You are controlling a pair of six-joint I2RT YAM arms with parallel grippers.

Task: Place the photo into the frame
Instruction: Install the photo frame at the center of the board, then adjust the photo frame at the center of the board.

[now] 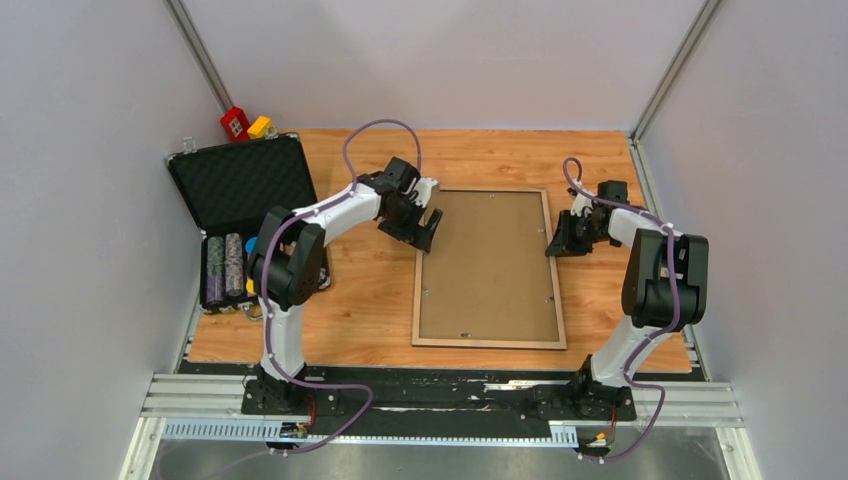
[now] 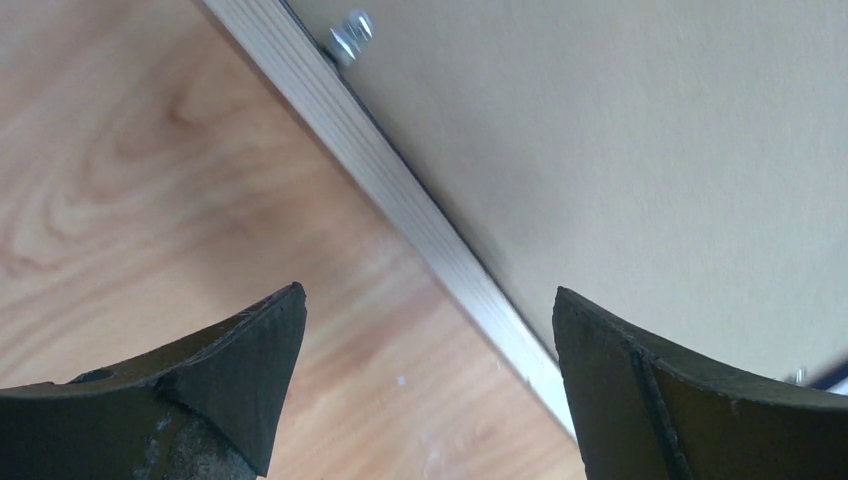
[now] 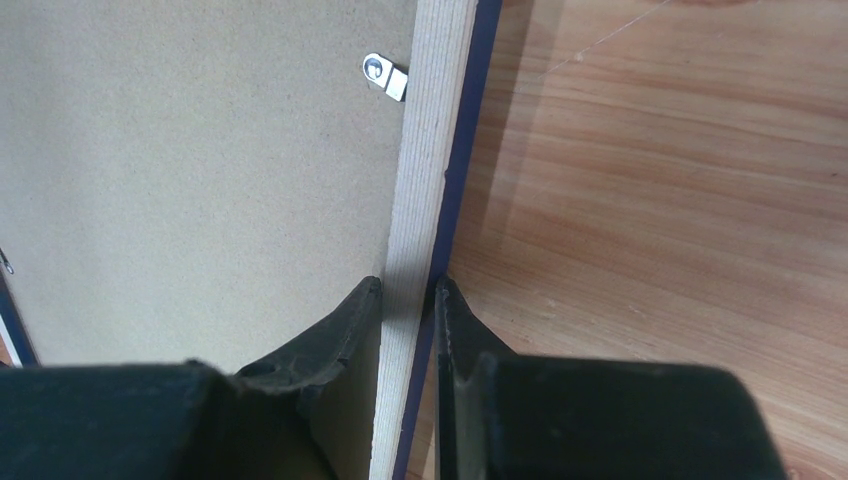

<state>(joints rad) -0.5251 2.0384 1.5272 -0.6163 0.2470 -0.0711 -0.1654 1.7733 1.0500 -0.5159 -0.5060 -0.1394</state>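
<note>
Scanning from the left: black foam-lined case (image 1: 240, 180) lying open, poker chips (image 1: 225, 265) racked in its near half, well apart from the work. Next, left gripper (image 1: 425, 225) hovering over the left side of the frame (image 1: 490, 344) toward its far end. Fingers spread wide and straddling the edge without touching, one over bare table (image 1: 370, 290), the other over the backing.

Centre of the table: frame lying flat, back up, long axis running away from the arm bases, about equally near both arms. Pale tan rail (image 2: 400, 180), finely straight-grained, thin and square-edged. Plain brown hardboard backing panel (image 1: 488, 265) seated inside, matte and faintly fibrous, held by small metal turn clips (image 3: 385, 75). Sliver of navy front edge (image 3: 462, 150) showing along the outer face.

Further right, right gripper (image 3: 408, 285) clamped across the right-hand side of the frame, one finger inside by the backing's edge, one outside.

No sign of the photo in any view; impossible to tell whether under the backing or elsewhere. Judging from this, lifting or steadying by the right side likely next, the left fingers needing only to drop and close on the wood directly below.
</note>
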